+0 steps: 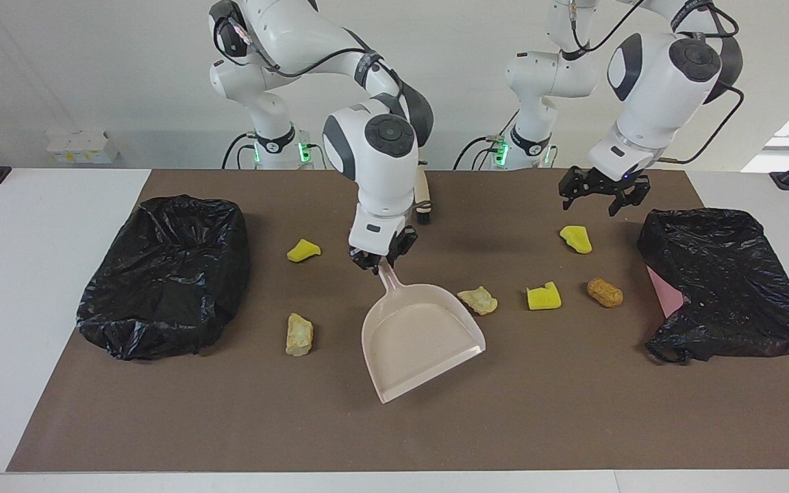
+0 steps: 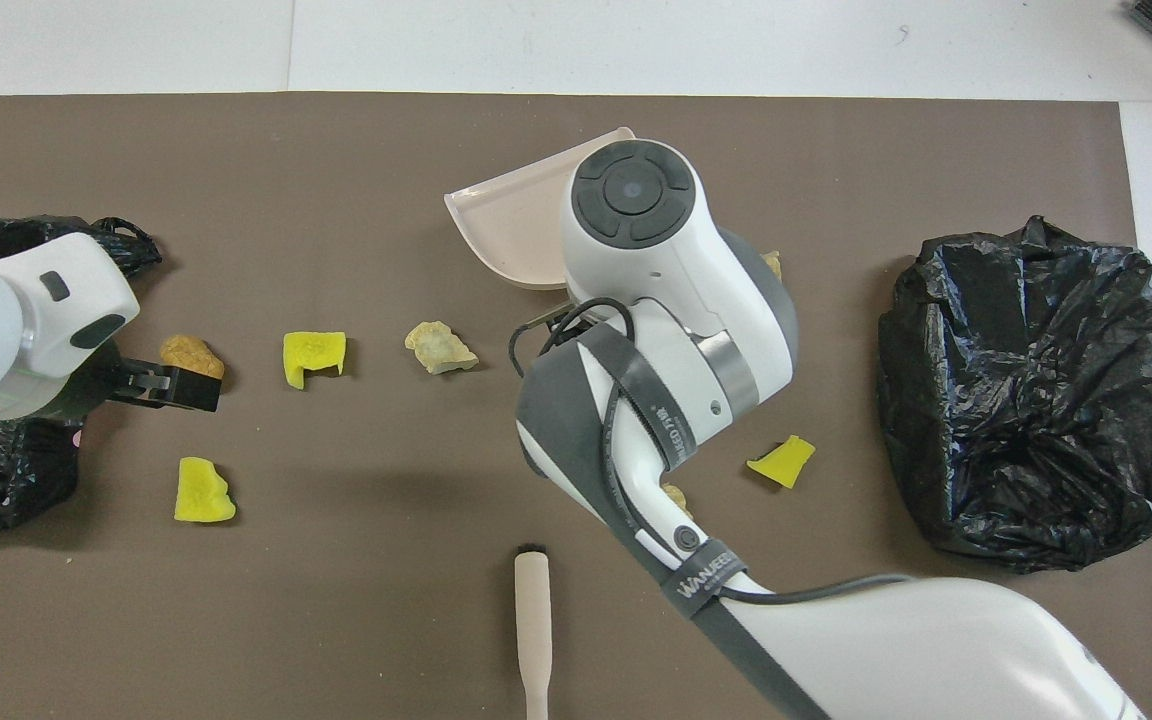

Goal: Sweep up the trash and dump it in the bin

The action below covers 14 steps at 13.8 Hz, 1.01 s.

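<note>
My right gripper (image 1: 377,260) is shut on the handle of the pale pink dustpan (image 1: 422,342), whose mouth points away from the robots, slanted toward the left arm's end. In the overhead view the right arm hides the handle and part of the pan of the dustpan (image 2: 511,225). Trash lies around on the mat: yellow lumps (image 1: 303,250) (image 1: 544,296) (image 1: 576,239), tan lumps (image 1: 298,334) (image 1: 478,300) and an orange-brown lump (image 1: 605,292). One more tan lump (image 2: 676,495) peeks from under the right arm. My left gripper (image 1: 600,202) hangs open and empty over the mat beside the yellow lump at its end.
Two bins lined with black bags stand on the brown mat, one at the right arm's end (image 1: 165,274), one at the left arm's end (image 1: 730,281). A brush with a pale handle (image 2: 533,620) lies near the robots.
</note>
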Tool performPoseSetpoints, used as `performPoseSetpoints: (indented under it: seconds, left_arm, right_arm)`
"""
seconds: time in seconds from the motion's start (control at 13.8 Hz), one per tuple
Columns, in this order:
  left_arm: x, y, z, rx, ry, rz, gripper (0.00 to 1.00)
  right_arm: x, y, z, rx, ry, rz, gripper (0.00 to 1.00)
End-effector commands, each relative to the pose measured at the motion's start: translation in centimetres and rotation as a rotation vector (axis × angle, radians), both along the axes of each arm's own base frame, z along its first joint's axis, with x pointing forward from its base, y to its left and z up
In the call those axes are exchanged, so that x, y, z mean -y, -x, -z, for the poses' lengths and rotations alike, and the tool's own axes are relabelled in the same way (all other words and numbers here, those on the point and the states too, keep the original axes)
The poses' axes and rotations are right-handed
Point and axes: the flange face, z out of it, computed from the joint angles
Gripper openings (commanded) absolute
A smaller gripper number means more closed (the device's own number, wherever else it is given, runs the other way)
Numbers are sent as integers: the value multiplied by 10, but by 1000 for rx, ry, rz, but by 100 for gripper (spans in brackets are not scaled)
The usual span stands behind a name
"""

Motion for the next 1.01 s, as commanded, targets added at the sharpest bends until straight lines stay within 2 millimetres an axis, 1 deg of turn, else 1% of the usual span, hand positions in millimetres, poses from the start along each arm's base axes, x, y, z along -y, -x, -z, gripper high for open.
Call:
performPoseSetpoints:
  seconds: [0.0,0.14,0.22,0.36,0.43,0.58,0.65,0.72,0.87,0.94]
  left_arm:
    - [40,24,31,17,11,-12,100]
    - [68,37,52,28,12,-15,100]
    - [81,44,62,25,9,-21,100]
    - [111,64,85,15,0,-2,100]
    - [123,72,90,17,0,-8,100]
    - [144,87,91,19,0,-18,100]
    - [155,95,91,17,-1,-30,100]
    - [166,105,96,9,-8,-25,100]
    - [183,130,107,5,-13,-29,100]
    - [192,143,113,2,-16,-15,100]
  right_arm:
    - [23,-2,3,-22,29,-261,0]
    - [44,-7,13,-46,33,-445,0]
    - [50,-7,18,-42,36,-517,0]
    - [56,6,31,-56,57,-599,0]
    - [59,10,36,-48,72,-686,0]
    - [72,8,43,-69,75,-822,0]
    - [67,11,46,-77,90,-867,0]
    - [60,13,51,-78,121,-904,0]
    - [46,19,71,-68,163,-967,0]
    - [45,21,77,-64,161,-974,0]
